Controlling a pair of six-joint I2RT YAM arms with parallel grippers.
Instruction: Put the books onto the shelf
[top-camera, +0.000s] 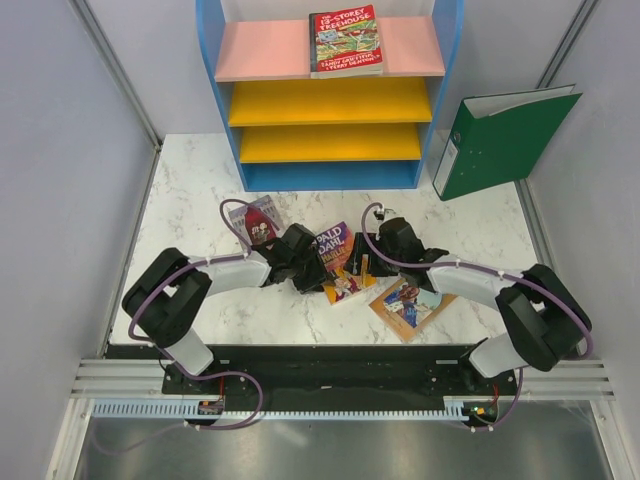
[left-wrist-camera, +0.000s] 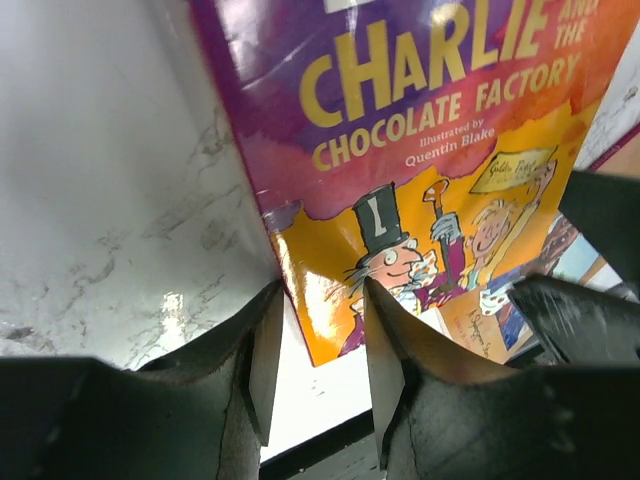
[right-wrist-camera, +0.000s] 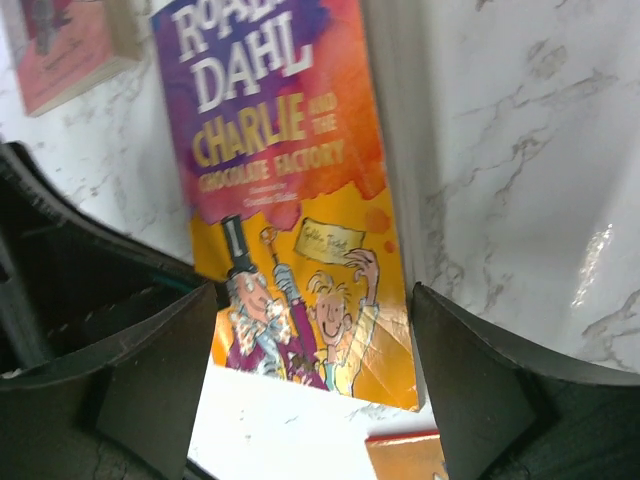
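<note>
Left gripper (left-wrist-camera: 320, 325) stands about half open. Its two dull black, wedge-shaped fingers sit either side of the bottom corner of the Charlie book (left-wrist-camera: 400, 150). I see a pale gap between the pads, but I cannot tell whether either pad presses the cover. Right gripper (right-wrist-camera: 312, 310) is spread wide, its blunt matt fingers flanking the same book's lower edge and clamped on nothing.

The book is a thin paperback with a glossy cover that runs from purple to orange to yellow. The cover catches glare and has a small scuff at its left edge. It lies on the worktop (top-camera: 190, 190), a shiny white marble pattern with grey veins.

Only the overhead view shows the shelf (top-camera: 260, 50), which has a blue frame, a flat pink top board and yellow boards below. The Treehouse book (top-camera: 345, 40) lies face up on the pink board. A stiff green binder (top-camera: 500, 140) stands just right of the shelf. From above I also see both arms meeting at the Charlie book from opposite sides, with the maroon book (top-camera: 262, 220) behind the left arm and the orange book (top-camera: 410, 305) partly under the right arm.

The wrist views add the cover lettering. The right wrist view alone shows the grey page edge along the book's right side. The left wrist view catches the other gripper's dark fingers across the cover.
</note>
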